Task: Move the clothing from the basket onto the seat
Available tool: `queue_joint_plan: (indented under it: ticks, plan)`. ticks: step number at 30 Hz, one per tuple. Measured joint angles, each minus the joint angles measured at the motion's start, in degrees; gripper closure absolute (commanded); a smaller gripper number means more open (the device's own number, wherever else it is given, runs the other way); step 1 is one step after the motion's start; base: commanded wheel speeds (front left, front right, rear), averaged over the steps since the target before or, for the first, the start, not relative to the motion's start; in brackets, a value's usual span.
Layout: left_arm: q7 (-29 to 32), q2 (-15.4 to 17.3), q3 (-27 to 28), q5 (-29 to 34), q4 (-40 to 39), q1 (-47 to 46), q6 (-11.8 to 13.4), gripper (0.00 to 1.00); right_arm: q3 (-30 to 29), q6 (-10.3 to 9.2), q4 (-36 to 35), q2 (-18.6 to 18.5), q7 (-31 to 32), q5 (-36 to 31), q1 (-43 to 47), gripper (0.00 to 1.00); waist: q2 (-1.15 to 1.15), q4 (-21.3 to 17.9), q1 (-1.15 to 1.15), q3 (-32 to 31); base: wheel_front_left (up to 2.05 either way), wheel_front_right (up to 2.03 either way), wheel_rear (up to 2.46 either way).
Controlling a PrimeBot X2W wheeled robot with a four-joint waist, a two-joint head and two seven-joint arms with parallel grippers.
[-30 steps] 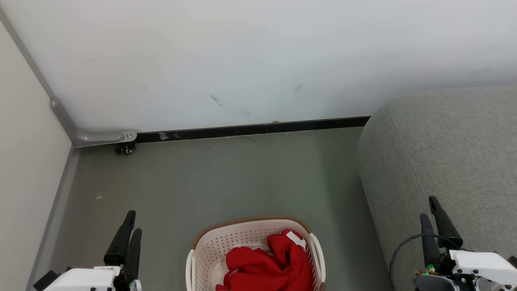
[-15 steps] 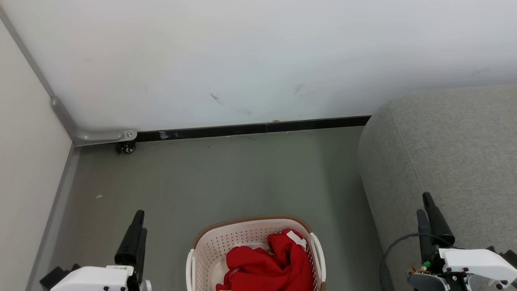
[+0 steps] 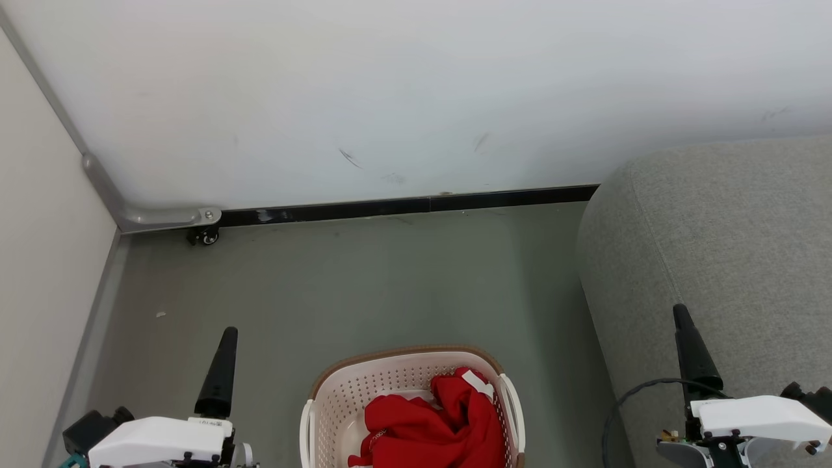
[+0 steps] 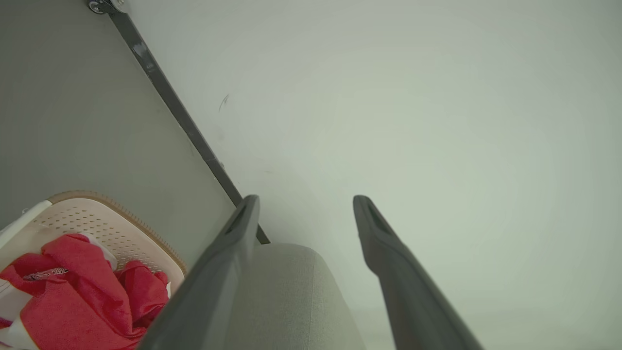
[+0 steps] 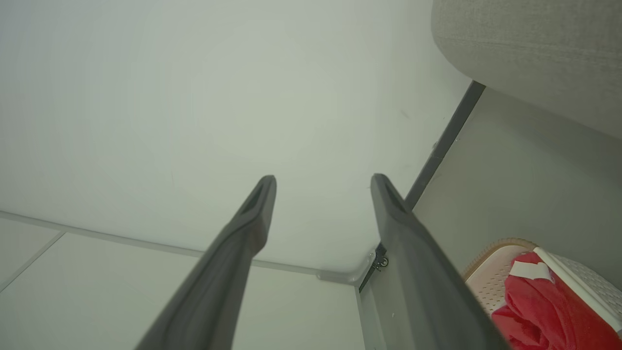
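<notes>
The red clothing [image 3: 426, 426] lies crumpled inside the basket [image 3: 364, 383] (a white tag shows on its top fold), soft fabric against cream perforated plastic with a brown rim. The basket stands on the smooth grey floor [image 3: 364, 286], near the seat [image 3: 728, 247], a rounded bulk of light grey woven upholstery. The left gripper [image 4: 306, 201], jaws spread wide and empty, hangs left of the basket. The right gripper [image 5: 324, 181], equally spread, touches nothing. Both have long, dark, tapered fingers.

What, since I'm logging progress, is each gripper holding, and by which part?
Nothing. The left gripper and right gripper are open and empty; the clothing lies in the basket.
</notes>
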Motion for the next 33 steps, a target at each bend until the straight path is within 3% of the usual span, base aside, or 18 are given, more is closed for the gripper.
queue_joint_plan:
  ticks: [12,33]
  plan:
    - [-2.47,0.24,-1.83,12.74,-1.1,-0.57,0.34,0.0,0.45,0.0,-0.86,-0.22,-2.43,-10.11,-0.19,0.0,0.0,0.11,-0.12,0.4,0.0,0.0,0.0]
    - [-6.79,0.56,-5.26,36.66,-2.82,-1.71,3.14,0.0,0.87,0.0,0.69,-1.44,-6.41,-33.05,-1.72,0.0,0.0,0.25,-0.22,1.51,0.0,0.0,0.0]
